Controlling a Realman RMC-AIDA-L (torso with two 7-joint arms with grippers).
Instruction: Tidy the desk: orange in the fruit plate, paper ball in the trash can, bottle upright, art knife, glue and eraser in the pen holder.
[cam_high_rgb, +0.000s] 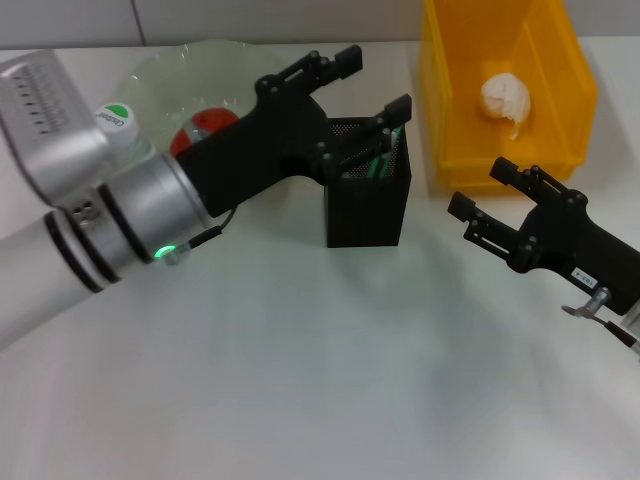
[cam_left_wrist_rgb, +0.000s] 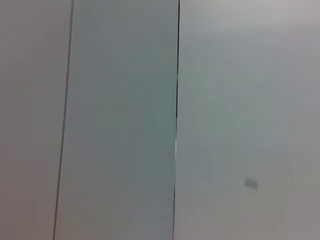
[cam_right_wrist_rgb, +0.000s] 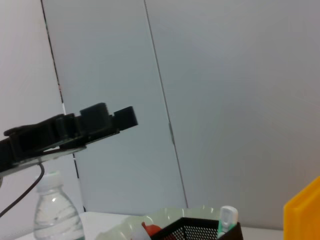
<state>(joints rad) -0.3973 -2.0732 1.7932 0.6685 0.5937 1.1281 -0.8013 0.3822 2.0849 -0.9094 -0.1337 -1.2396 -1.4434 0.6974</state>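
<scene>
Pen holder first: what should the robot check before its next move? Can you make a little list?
1. Left gripper over the pen holder, fingers open: ok.
2. Paper ball in the trash can: ok.
3. Orange in the fruit plate: ok.
4. Bottle upright: ok.
5. Eraser in the holder: cannot tell.
6. Right gripper open, apart from everything: ok.

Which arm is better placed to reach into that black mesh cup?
Left. The left gripper hangs over the pen holder, jaws open; the right gripper sits off to the side, near the trash can.
</scene>
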